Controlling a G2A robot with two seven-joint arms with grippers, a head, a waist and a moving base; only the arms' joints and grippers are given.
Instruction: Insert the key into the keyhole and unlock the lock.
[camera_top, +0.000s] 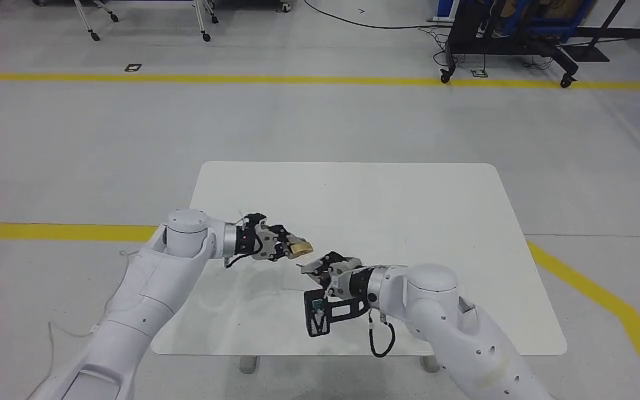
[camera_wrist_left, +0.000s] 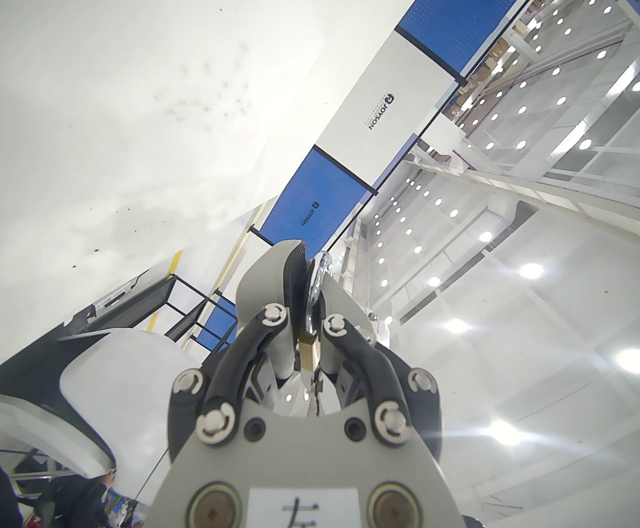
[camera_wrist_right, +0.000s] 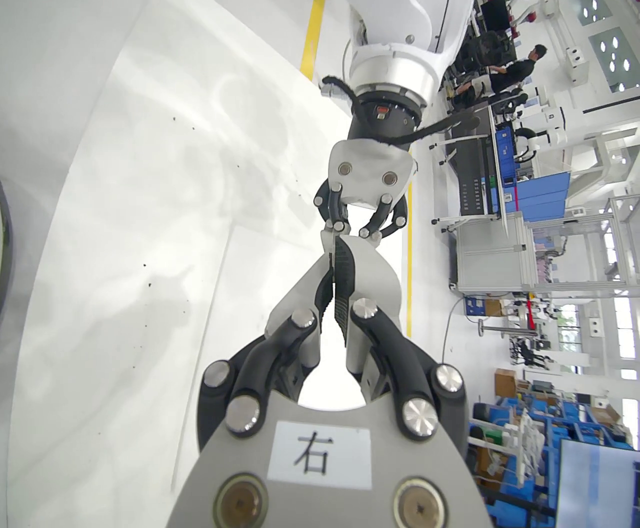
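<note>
While both arms meet low in the middle of the top view, above the front part of the white table (camera_top: 400, 195), I see the two grippers tip to tip, just apart. The left gripper (camera_top: 287, 245) sits left of centre. Its fingers (camera_wrist_left: 270, 280) are clamped on the lock (camera_top: 299, 247), a small brass padlock that sticks out toward the right of the frame. In the left wrist view the lock (camera_wrist_left: 316, 275) shows between the pads, its shiny shackle toward the fingertips and its brass body deeper in the grip. The right gripper (camera_top: 319, 268) lies just below and right of the lock. Its fingers (camera_wrist_right: 367, 270) are pressed together on a thin flat strip seen edge-on at their tips, the key (camera_wrist_right: 330, 245). I cannot tell whether the key touches the lock.
</note>
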